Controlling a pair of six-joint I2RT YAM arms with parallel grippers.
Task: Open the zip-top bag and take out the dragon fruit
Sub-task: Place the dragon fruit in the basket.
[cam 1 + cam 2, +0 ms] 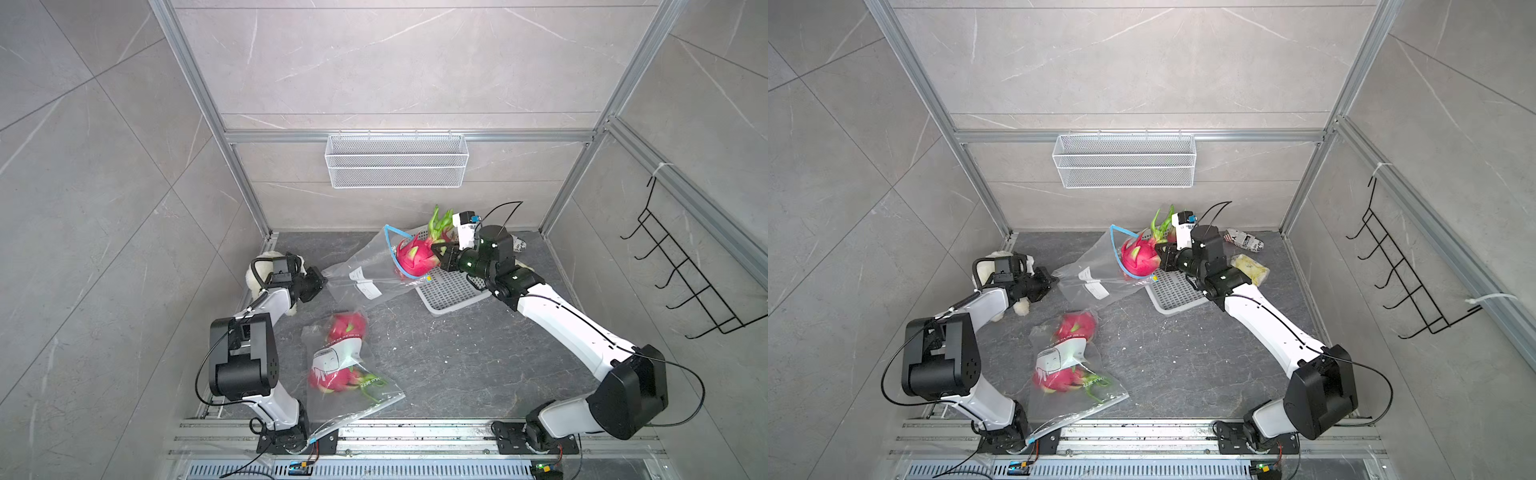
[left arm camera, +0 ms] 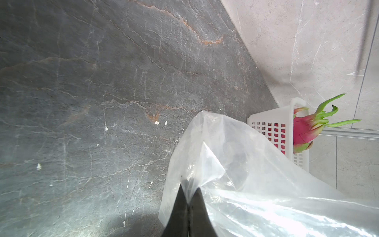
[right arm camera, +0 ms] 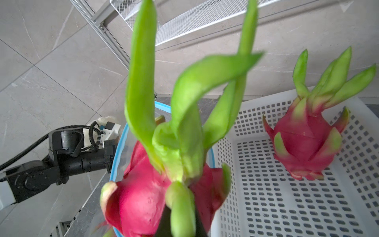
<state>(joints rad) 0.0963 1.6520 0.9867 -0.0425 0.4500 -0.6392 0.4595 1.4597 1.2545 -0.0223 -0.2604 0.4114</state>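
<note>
Extraction step: my right end effector (image 1: 436, 250) clamped the dragon fruit (image 1: 414, 257) at the blue mouth of the zip-top bag (image 1: 363, 268); my left end effector (image 1: 323, 282) pinched its far corner. The next move, I judged, called for lifting the fruit clear, toward the basket (image 1: 453, 296)

light bright, even | glare on zip-top bag (image 2: 276, 207) | dragon fruit (image 3: 143, 195) close-up blurred | edges bowed

Walls (image 1: 395, 62): pale grey marble-look tile with thin white veins, under even, diffuse light. Aluminium frame (image 1: 282, 136) at the corners and across the back. White wire-mesh basket (image 1: 397, 166) hangs on the back wall; black wire hook rack (image 1: 693, 272) on the right wall. Counter (image 1: 457, 353): dark grey veined stone, scattered white specks. Metal rails (image 1: 415, 436) along the near edge.
</note>
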